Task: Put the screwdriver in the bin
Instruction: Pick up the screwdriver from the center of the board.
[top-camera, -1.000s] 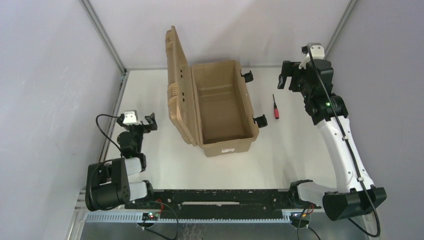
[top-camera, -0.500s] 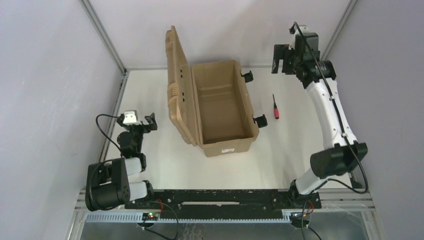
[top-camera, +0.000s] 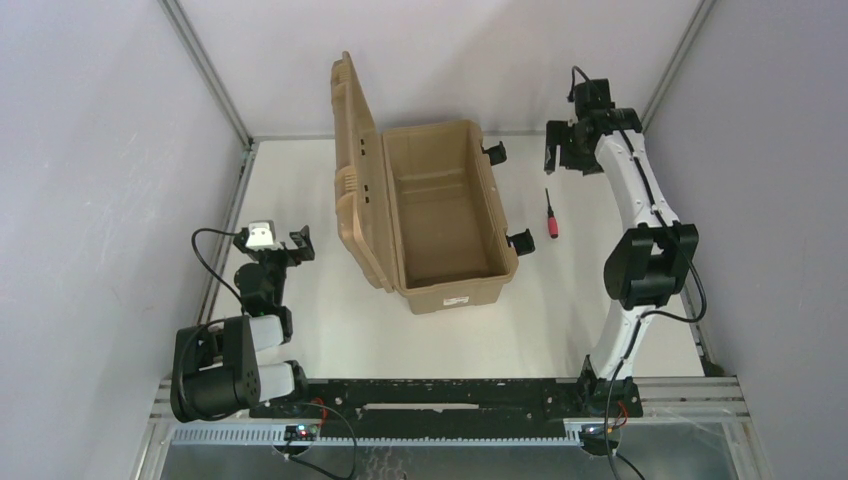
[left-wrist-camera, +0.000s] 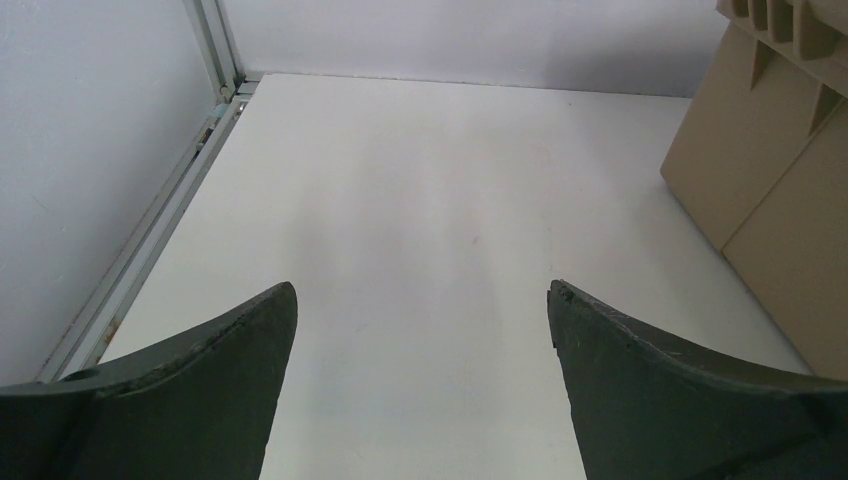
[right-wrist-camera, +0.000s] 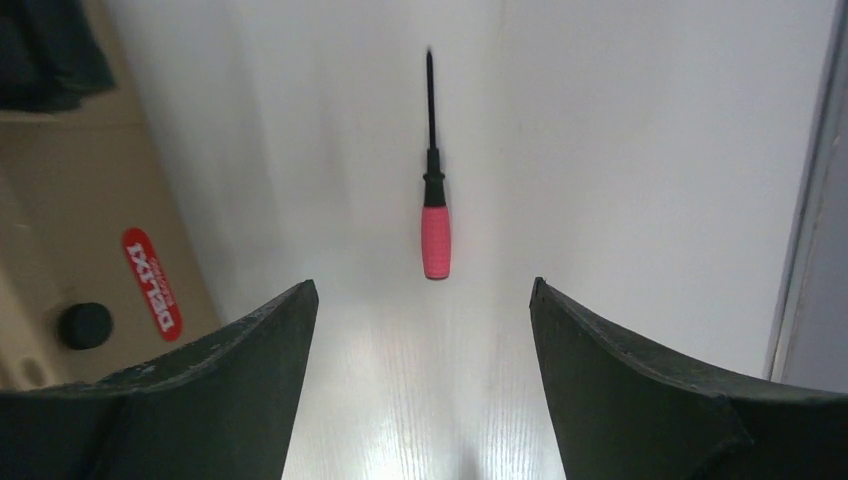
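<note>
The screwdriver (top-camera: 551, 216), with a red handle and a thin black shaft, lies on the white table to the right of the bin (top-camera: 478, 225). The tan bin stands open with its ribbed lid (top-camera: 350, 170) upright on the left. My right gripper (top-camera: 562, 152) is open and empty, held above the table. In the right wrist view the screwdriver (right-wrist-camera: 435, 235) lies below and just ahead of the gripper (right-wrist-camera: 422, 292), centred between the fingers, handle end nearest. My left gripper (top-camera: 274, 244) is open and empty, low at the table's left (left-wrist-camera: 421, 286).
Black latches (top-camera: 520, 241) stick out of the bin's right wall toward the screwdriver. That wall carries a red sticker (right-wrist-camera: 150, 283). The bin's side shows in the left wrist view (left-wrist-camera: 770, 180). Grey walls and a metal frame rail (top-camera: 228, 230) border the table.
My right arm has stretched toward the back of the table and its gripper has turned downward over the screwdriver. The left arm, the bin and the screwdriver have not moved.
</note>
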